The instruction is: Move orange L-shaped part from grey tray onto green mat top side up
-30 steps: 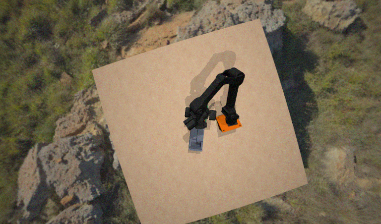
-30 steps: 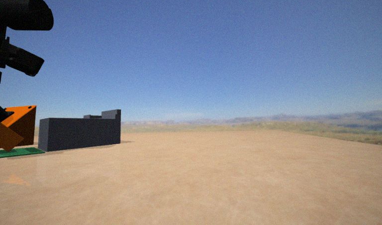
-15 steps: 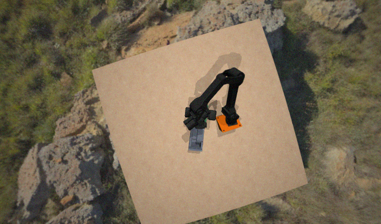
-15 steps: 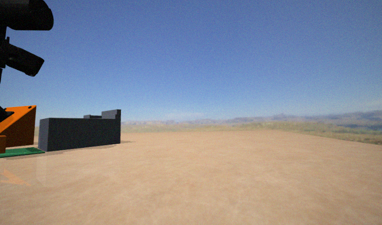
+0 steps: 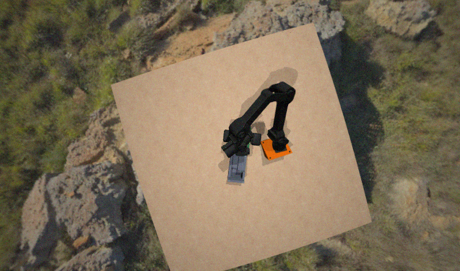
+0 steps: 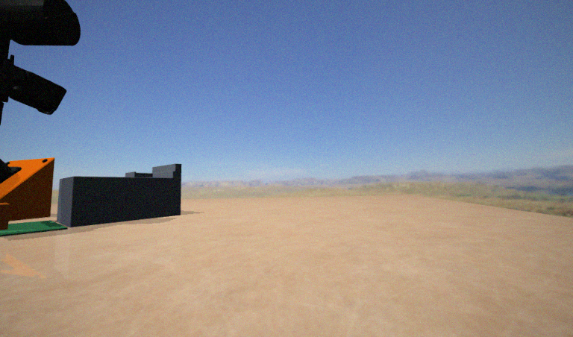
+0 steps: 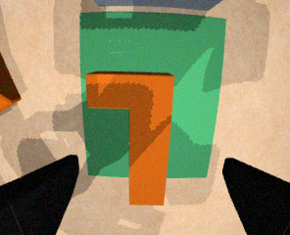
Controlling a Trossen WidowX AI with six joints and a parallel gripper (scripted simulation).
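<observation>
Tabletop holds 1 orange L-shaped part [image 7: 151, 132] [image 6: 3, 215] on the green mat [image 7: 196, 108] [image 6: 31, 229]; the end effector [image 7: 152, 164] is spread, pinching nothing

My top view looks down from high above the whole arm [image 5: 257, 108]; my exterior view looks level, low across the worktop [image 5: 190, 119] [image 6: 338, 265]; my wrist view looks down close over the green mat [image 6: 33, 227] [image 7: 194, 113], which the exterior shares.

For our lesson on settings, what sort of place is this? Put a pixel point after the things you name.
Probably open, dry countryside: rocks [image 5: 84, 200] and scrub [image 5: 406, 112] surround the board [image 5: 190, 112] [image 6: 338, 265], with hazy hills [image 6: 527, 179] under a blue sky [image 6: 316, 63].
</observation>
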